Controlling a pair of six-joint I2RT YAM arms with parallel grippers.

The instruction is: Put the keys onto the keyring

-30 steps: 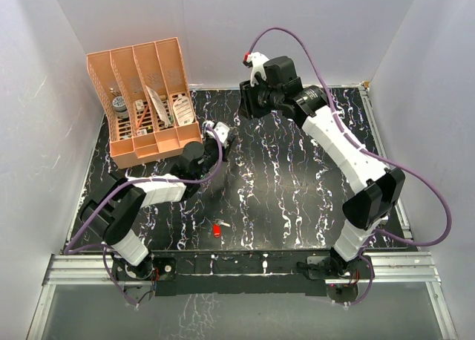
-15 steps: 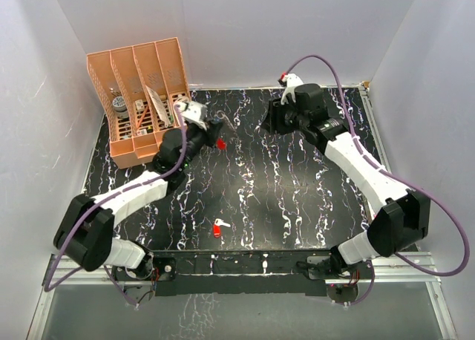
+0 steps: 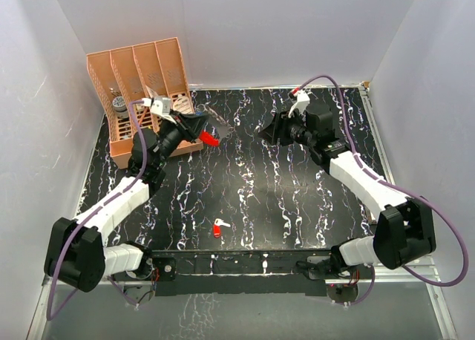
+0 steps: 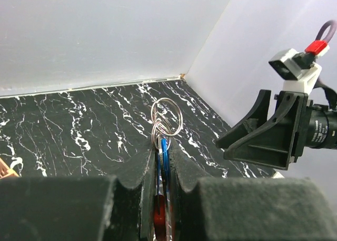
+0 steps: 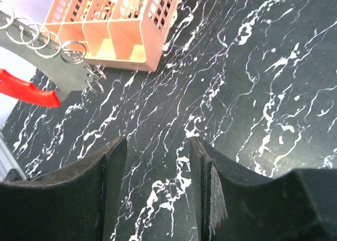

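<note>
Nearest your arm bases, the red-headed key (image 3: 217, 228) lies flat on the tabletop (image 3: 297, 206), alone and well apart from everything that must receive it. That gap is your main risk: a key this tiny and this flat is likely to skid or flip when pinched, and a poor pinch would leave no blade free to thread. Farther in, your right fingers (image 5: 247, 193) stand apart with nothing between them, hanging over bare tabletop. Across from them your left fingers (image 4: 187, 180) are pressed together on the keyring (image 3: 207, 137), held up off the tabletop with its small silver rings (image 4: 167, 116) poking out above the tips. A blue sliver shows in that clamp; you cannot tell whether it is the blue-headed key. Held by its edge, the loop could twist when pushed, and it hangs just beside the orange organiser (image 3: 174, 65), whose wall it could clip. Farthest back, that organiser's slots hold small items low down: a grey roundish piece in the leftmost, pale flat pieces further right, too small to name.
</note>
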